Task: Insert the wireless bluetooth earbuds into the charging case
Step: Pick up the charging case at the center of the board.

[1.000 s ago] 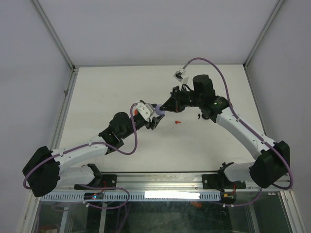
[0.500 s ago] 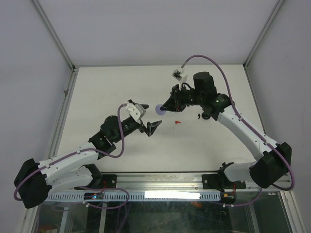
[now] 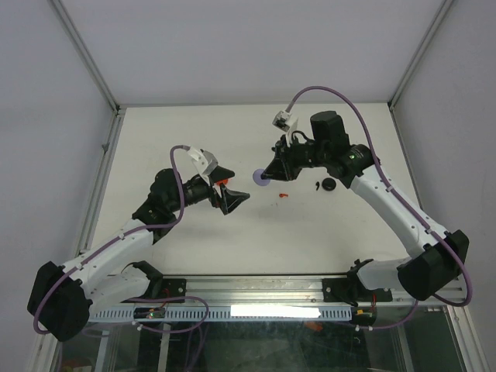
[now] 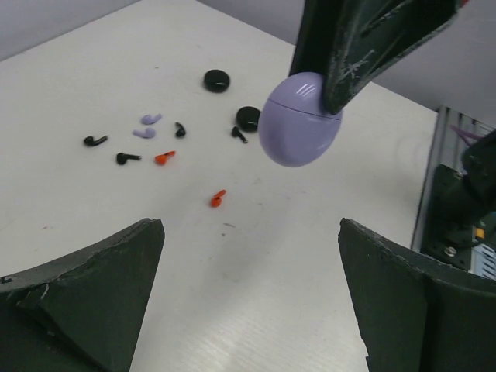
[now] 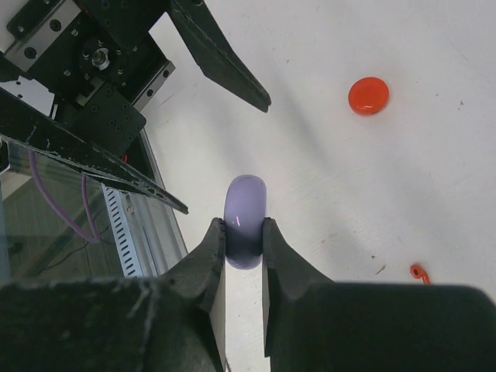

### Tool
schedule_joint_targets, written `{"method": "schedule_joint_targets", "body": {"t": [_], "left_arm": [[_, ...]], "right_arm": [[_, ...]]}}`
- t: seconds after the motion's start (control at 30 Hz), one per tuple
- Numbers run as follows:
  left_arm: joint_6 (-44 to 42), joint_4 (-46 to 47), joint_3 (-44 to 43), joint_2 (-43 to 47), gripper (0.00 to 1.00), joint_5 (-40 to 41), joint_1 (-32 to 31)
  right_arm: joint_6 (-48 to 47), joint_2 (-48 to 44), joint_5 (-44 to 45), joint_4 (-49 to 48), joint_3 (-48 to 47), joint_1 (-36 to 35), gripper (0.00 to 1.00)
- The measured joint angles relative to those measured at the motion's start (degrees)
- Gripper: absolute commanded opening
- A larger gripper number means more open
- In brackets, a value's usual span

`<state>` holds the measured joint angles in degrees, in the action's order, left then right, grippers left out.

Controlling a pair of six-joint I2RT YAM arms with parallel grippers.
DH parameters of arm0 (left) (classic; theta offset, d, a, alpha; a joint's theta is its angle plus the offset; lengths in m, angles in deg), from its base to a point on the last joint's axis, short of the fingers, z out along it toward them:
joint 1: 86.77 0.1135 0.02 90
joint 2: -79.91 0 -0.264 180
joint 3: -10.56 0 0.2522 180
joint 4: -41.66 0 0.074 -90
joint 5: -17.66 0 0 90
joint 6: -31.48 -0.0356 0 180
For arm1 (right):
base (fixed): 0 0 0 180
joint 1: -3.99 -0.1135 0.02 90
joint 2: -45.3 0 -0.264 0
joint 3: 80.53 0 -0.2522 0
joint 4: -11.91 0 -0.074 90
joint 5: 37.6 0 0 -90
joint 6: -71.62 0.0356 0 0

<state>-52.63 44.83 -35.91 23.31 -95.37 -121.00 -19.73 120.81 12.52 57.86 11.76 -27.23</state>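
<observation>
The charging case [image 4: 301, 120] is a closed lilac egg shape held above the table. My right gripper [image 5: 243, 229] is shut on it, one finger on each flat side; the case also shows in the top view [image 3: 261, 177]. My left gripper [image 4: 249, 232] stands wide open and holds nothing, a short way left of the case [image 5: 246, 209]. Earbuds lie loose on the table beyond: a red earbud [image 4: 217, 198] nearest, another red one [image 4: 163, 157], two lilac earbuds [image 4: 147, 126] and several black earbuds [image 4: 95, 141].
Two black round discs [image 4: 217, 80] [image 4: 248, 118] lie among the earbuds. A red disc [image 5: 368, 95] sits on the table near the left gripper's fingers [image 5: 221, 62]. The table's front rail [image 4: 457, 225] runs along the near side.
My left gripper has let go of the lilac case, opened wide and drawn back to the left. The right gripper has kept the case in its grip, nearly in place.
</observation>
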Motion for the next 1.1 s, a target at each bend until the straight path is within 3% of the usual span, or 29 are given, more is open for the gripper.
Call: {"method": "schedule_joint_targets", "body": {"t": [0.33, 0.57, 0.77, 0.93, 1.1], "left_arm": [[2.08, 2.29, -3.91, -4.37, 0.83, -17.64, 2.10], [3.65, 4.15, -8.44, -10.58, 0.65, -27.10, 2.10], [7.06, 8.46, -8.83, -13.20, 0.47, -31.58, 2.10], [8.57, 10.62, -8.83, -13.49, 0.43, -33.07, 2.10], [9.57, 11.32, -8.83, -13.55, 0.29, -33.09, 2.10]], "right_arm": [[-6.64, -0.07, -7.54, 3.28, -1.16, 0.00, 0.00], [-8.76, -0.11, -11.02, 3.72, -1.16, -0.37, 0.00], [-9.16, -0.11, -12.90, 3.58, -1.16, -0.94, 0.00], [-9.70, -0.11, -13.38, 3.65, -1.16, -1.22, 0.00], [-10.14, -0.11, -13.38, 3.69, -1.16, -1.40, 0.00]]}}
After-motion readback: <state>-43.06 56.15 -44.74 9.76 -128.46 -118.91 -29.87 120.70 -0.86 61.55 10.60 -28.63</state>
